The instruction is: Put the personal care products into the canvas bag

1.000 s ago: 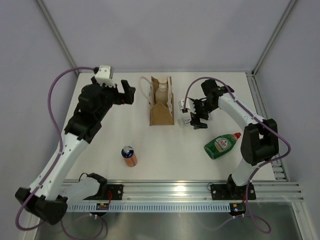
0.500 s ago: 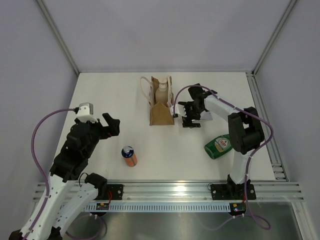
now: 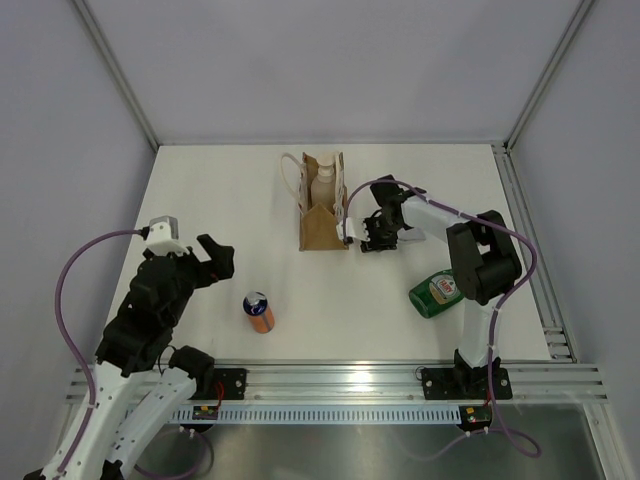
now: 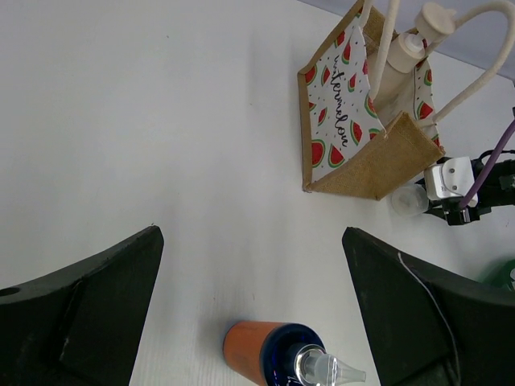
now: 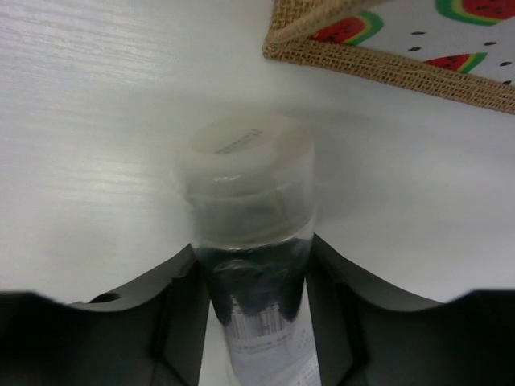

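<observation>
The canvas bag (image 3: 322,222) stands upright at mid-table, its watermelon print showing in the left wrist view (image 4: 342,121). The beige pump-top soap bottle (image 3: 323,184) stands inside it (image 4: 407,55). The squeeze tube (image 5: 249,201) lies on the table by the bag's near right corner, with its white cap (image 4: 408,201) pointing at the bag. My right gripper (image 3: 373,236) is down at the tube (image 5: 251,269), and both fingers (image 5: 187,281) press its sides just behind the cap. My left gripper (image 3: 214,262) hangs open and empty over the near left of the table (image 4: 251,241).
An orange spray can (image 3: 259,311) stands near the front, just below the left gripper's fingers (image 4: 269,354). A green dish-soap bottle (image 3: 440,291) lies on its side at the right, close to the right arm's base.
The right gripper came down by the bag's corner and closed on the tube. The left arm pulled back from beside the bag to the near left, staying open.
</observation>
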